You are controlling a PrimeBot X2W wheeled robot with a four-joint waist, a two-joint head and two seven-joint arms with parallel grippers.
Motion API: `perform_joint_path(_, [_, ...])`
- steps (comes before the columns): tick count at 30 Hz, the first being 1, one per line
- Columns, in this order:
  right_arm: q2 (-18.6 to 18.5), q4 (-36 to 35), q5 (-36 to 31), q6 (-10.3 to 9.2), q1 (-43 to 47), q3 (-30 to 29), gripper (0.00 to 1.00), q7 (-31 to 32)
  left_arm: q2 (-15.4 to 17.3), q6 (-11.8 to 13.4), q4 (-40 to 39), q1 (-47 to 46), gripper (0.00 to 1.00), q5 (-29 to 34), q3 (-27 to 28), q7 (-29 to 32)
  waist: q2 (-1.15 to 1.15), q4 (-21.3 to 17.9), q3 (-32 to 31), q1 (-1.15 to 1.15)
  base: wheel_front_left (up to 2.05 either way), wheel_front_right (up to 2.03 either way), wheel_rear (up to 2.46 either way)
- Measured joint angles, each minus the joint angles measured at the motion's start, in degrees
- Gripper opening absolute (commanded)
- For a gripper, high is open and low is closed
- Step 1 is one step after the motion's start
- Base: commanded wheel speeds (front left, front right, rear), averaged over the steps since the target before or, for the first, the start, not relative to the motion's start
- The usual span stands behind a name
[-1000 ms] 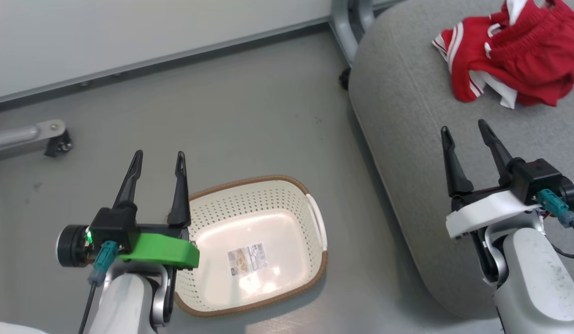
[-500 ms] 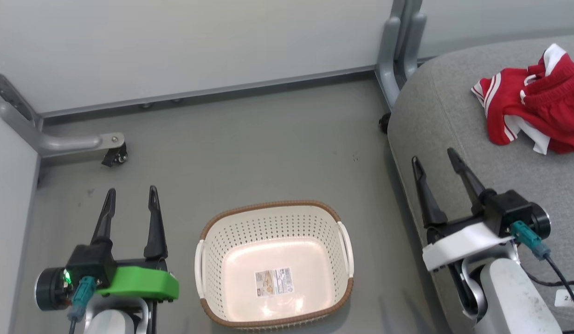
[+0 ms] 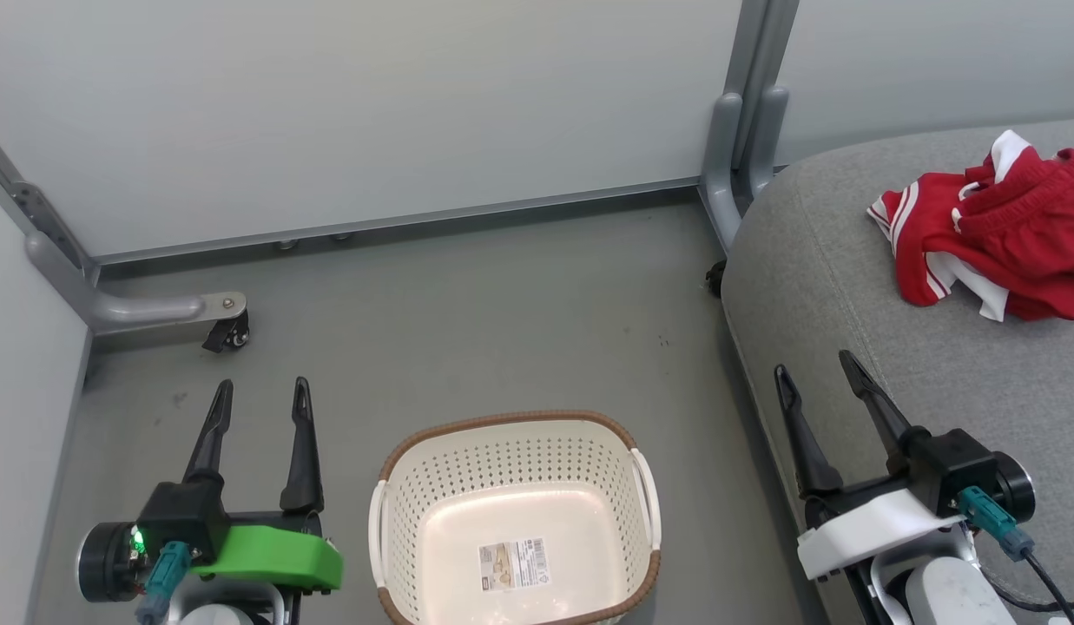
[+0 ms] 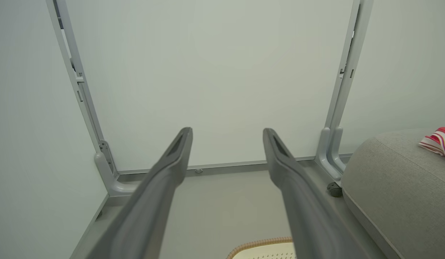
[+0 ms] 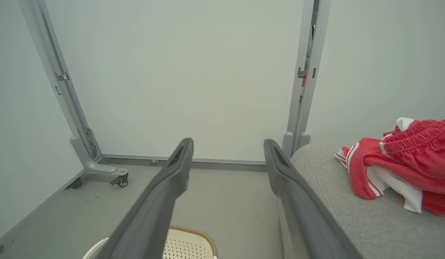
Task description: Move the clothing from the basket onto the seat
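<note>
Left gripper moved off basket, jaws wide, empty

The head camera looks down from above. Both wrist cameras, low, face the wall. All share the seat.

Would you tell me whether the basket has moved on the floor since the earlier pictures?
No. The basket sits as before between the caster and the seat; only the camera shifted.
</note>
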Motion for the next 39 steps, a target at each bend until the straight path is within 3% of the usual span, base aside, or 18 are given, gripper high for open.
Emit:
perform_joint_path(29, [0.1,0.1,1.1,0.0,2.0,-1.6,1.0,0.0,-0.4,-1.2,3.2,0.1,1.0,1.0,-1.1,0.0,0.0,-0.4,0.4,0.0,0.0,0.0,0.0])
perform_joint_path(30, [0.1,0.2,1.1,0.0,2.1,-1.6,0.0,0.0,-0.4,-1.2,3.3,0.1,0.0,1.0,-1.1,0.0,0.0,-0.4,0.5,0.0,0.0,0.0,0.0])
perform_joint_path(35, [0.5,2.7,1.2,0.0,3.4,-1.4,0.0,0.1,-0.7,-1.2,6.0,0.7,0.0,0.8,-1.2,0.1,0.0,-0.5,0.5,0.0,0.0,0.0,0.0])
perform_joint_path(39, [0.5,3.2,5.3,0.0,3.5,-1.6,0.0,1.1,-0.7,-1.2,6.5,0.9,0.0,-3.2,-0.7,1.5,0.0,-0.6,0.5,0.0,0.0,0.0,0.0])
